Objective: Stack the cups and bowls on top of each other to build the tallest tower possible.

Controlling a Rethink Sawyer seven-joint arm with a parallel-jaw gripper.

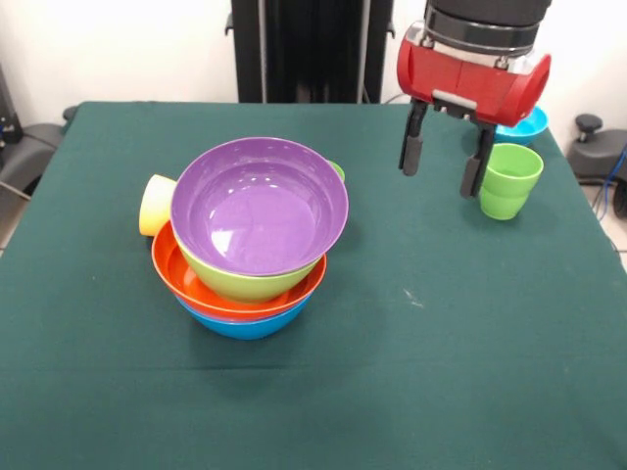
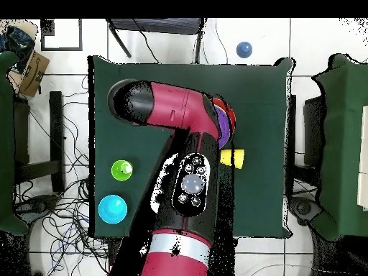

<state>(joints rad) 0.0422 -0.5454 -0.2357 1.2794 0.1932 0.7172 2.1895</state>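
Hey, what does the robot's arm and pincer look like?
The pincer has a glossy red housing under a black wrist with a silver ring, and two slim black fingers. From overhead, the arm is thick, rounded, red and black, with a round button cluster.

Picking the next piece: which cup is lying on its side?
The yellow cup, tipped over against the bowl stack. The light green cup stands upright beside the open pincer.
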